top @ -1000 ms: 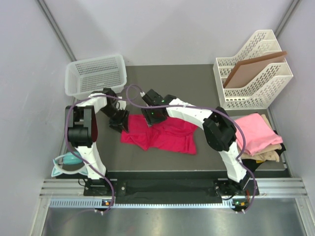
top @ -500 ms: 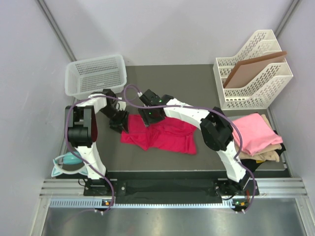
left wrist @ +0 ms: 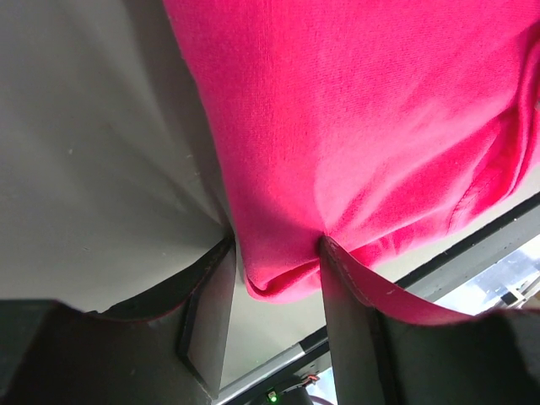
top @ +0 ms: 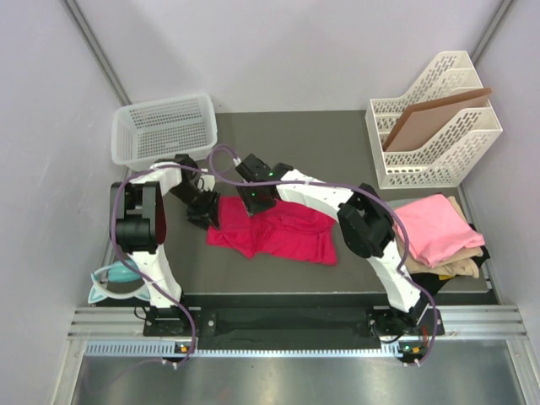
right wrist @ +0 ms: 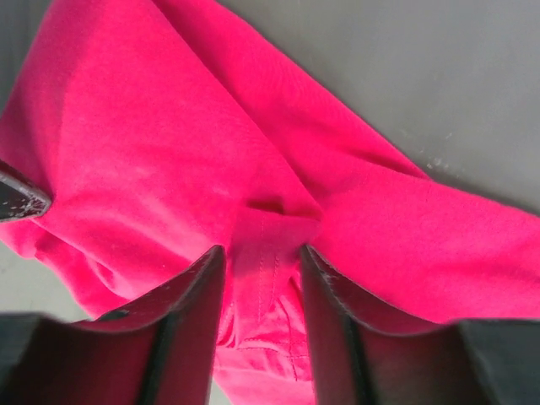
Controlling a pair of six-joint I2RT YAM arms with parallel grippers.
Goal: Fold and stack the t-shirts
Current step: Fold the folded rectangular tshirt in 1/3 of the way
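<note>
A crimson-pink t-shirt (top: 283,236) lies crumpled on the dark table (top: 337,143) between my two arms. My left gripper (top: 205,211) is at the shirt's near left corner. In the left wrist view its jaws (left wrist: 278,253) stand apart, with the shirt's curled edge (left wrist: 354,126) between them and cloth draped over the right finger. My right gripper (top: 253,202) is on the shirt's far edge, just right of the left one. Its fingers (right wrist: 261,253) straddle a stitched ridge of the shirt (right wrist: 152,152) with a gap still showing. A light pink t-shirt (top: 434,226) tops a beige one (top: 460,266) at the right.
A white mesh basket (top: 164,126) stands at the back left. At the back right is a white file rack (top: 434,139) holding a brown board (top: 430,118). A teal object (top: 114,274) lies off the table's left edge by the left arm's base.
The right gripper has crept a little to the left along the shirt's far edge, and its jaws have narrowed around the cloth ridge. The left gripper has stayed put.
</note>
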